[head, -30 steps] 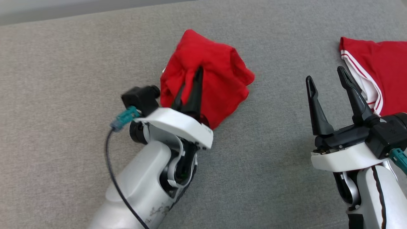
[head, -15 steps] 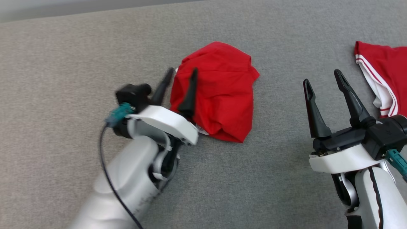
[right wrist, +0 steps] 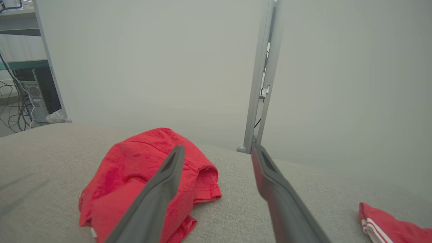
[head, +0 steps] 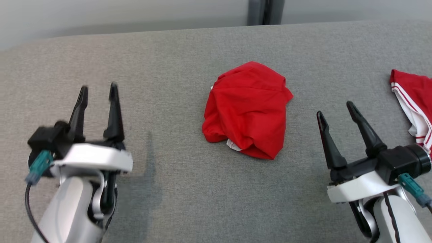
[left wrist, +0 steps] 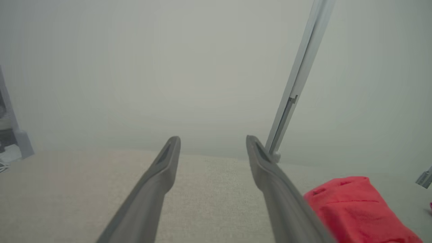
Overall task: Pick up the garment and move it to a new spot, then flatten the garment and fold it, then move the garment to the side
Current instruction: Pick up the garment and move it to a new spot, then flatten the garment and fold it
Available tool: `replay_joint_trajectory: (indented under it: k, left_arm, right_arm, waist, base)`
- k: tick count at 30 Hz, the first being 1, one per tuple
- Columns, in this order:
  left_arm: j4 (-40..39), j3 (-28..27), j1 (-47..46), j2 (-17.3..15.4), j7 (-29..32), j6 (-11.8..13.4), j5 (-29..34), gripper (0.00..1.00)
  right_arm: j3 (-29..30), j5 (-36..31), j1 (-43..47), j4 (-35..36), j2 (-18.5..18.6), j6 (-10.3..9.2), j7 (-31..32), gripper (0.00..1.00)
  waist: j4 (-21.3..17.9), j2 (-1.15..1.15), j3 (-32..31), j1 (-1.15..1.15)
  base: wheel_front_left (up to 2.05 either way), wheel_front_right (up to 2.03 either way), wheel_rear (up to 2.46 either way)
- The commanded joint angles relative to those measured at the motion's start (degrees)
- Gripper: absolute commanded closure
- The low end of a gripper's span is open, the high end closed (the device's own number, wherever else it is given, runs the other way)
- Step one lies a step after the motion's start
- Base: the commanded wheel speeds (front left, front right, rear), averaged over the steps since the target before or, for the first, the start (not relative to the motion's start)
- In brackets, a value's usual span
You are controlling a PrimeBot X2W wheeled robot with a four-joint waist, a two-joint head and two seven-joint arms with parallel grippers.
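garment (head: 248, 108) heaped between wide empty left pincer (head: 98, 87) and right pincer (head: 334, 108); striped cloth (head: 413, 101) rightward

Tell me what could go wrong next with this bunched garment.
The garment is bunched with folds stacked, so a pinch may catch several layers and flattening could fail. The striped garment lies near the right gripper, which might snag or grab it by mistake.
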State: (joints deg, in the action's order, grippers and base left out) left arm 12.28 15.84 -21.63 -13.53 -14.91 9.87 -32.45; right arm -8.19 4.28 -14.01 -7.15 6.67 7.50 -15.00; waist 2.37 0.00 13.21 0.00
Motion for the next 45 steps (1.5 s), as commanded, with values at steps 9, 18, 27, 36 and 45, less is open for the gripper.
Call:
replay_joint_trajectory:
  k: [9,18,27,36,45]
  left_arm:
    - [-0.72,-8.66,9.48,6.48,-0.2,-4.63,5.64,0.0]
    - [1.94,-11.68,9.31,9.96,-0.2,-8.71,9.68,0.0]
    - [3.34,-12.31,8.6,10.46,-0.2,-9.88,10.81,0.0]
    - [3.6,-11.38,9.94,10.5,-0.2,-8.82,9.05,0.0]
    - [3.22,-9.4,10.65,10.49,-0.21,-8.36,7.32,0.0]
  right_arm:
    - [-0.16,0.88,3.51,-1.52,-0.19,-0.02,-0.37,0.0]
    - [-5.93,1.91,4.56,-8.71,-1.15,-0.02,0.54,0.0]
    - [-6.84,5.82,0.8,-15.92,-2.2,-0.02,0.94,0.0]
    - [-4.66,3.58,-3.14,-19.43,1.11,-0.02,0.06,1.0]
    - [-10.41,-4.25,-8.02,-12.02,13.22,-0.03,3.43,1.0]
  waist:
    - [2.83,0.0,-0.4,0.0]
    - [4.75,0.0,0.52,0.0]
    - [7.2,0.0,0.93,0.0]
    - [8.61,0.0,-0.64,0.0]
    - [6.09,0.0,-2.9,0.0]
  base:
    - [0.0,0.0,0.0]
    - [0.0,0.0,0.0]
    - [0.0,0.0,0.0]
    - [0.0,0.0,0.0]
    - [0.0,0.0,0.0]
